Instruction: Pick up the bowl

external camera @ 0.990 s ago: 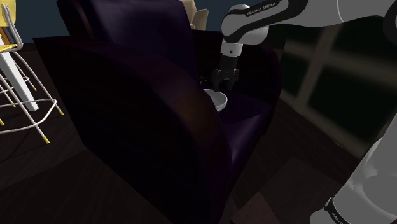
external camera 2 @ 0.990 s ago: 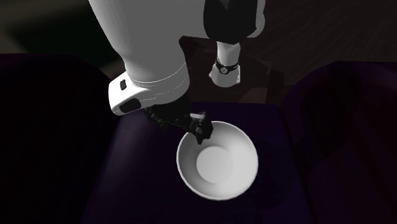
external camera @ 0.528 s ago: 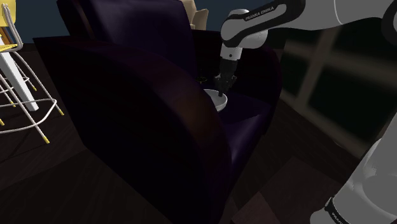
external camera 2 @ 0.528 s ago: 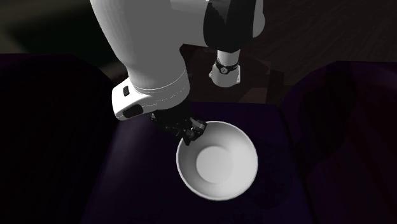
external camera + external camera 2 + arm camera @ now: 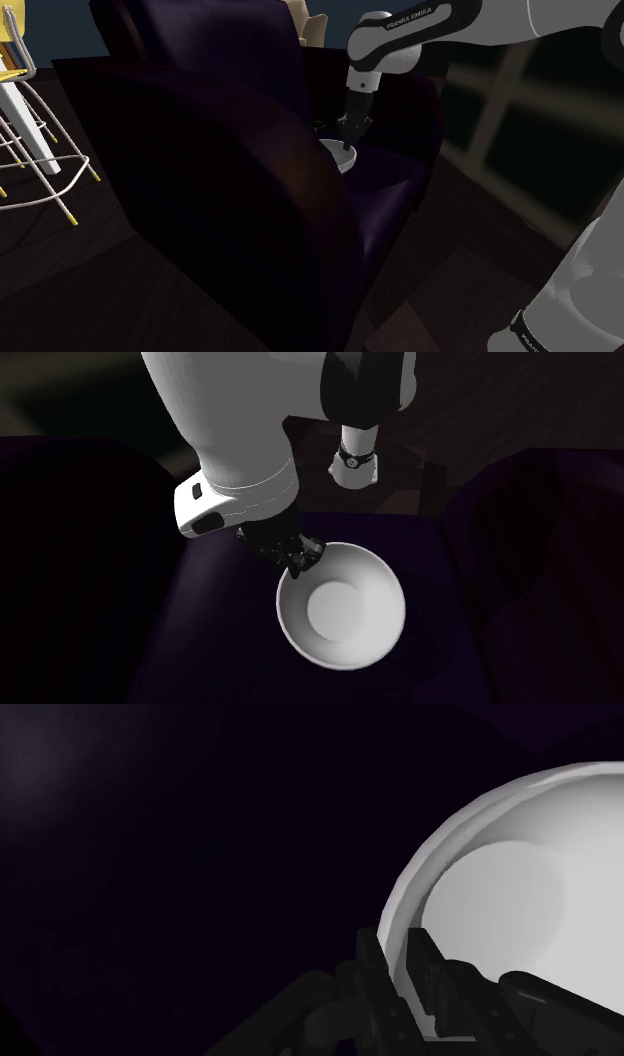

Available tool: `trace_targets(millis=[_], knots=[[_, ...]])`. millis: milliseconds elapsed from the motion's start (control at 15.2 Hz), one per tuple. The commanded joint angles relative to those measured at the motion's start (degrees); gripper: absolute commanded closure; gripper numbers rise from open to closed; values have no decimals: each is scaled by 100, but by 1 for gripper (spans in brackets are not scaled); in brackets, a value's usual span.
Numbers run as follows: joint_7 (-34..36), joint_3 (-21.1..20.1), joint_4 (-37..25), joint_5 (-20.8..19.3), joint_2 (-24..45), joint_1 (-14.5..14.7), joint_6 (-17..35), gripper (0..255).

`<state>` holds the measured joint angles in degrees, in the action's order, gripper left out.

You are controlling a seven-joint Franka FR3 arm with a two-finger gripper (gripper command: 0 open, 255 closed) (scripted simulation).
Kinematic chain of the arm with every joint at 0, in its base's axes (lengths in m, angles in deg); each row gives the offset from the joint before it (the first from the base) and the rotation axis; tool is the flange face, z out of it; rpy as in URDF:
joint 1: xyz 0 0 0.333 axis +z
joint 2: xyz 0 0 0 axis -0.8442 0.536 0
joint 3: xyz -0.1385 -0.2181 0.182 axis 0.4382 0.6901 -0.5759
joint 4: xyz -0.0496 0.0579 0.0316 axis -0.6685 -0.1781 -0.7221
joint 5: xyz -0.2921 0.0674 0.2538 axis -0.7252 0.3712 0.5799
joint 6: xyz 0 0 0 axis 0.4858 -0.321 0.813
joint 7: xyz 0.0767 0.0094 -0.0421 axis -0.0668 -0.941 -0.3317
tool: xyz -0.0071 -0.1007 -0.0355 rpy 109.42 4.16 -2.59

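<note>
- Armchair (image 5: pixel 230 200): dark and soft, with high armrests walling in the seat on both sides. If you swing sideways early, the load could clip an armrest, so go straight up first.
- Arm (image 5: pixel 230 422): the big white link hangs right over the seat and crowds the second exterior view's upper left, so you can't check much there.
- Stool (image 5: pixel 30 120): white legs and a yellow seat at the shoulder view's far left, well apart from the work. It isn't in your way.
- Bowl (image 5: pixel 342 604): white, upright on the seat cushion between the armrests, and empty. It's held by one edge only, so it will likely tip or pivot as you lift. The smooth, thin rim could also slip out.
- Tool (image 5: pixel 395 954): fingers are narrow and pinch the bowl rim, one inside and one outside. The bite looks shallow to me, so a fast lift could drop the bowl onto the cushion.
</note>
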<state>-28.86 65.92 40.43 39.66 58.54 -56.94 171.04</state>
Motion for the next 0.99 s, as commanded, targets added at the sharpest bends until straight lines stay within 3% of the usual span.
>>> trace_targets(millis=[0, 924], knots=[[17, 1, -124, -7, -9, -1, -131, 255], [132, 11, -987, -45, -67, -12, -1044, 255]])
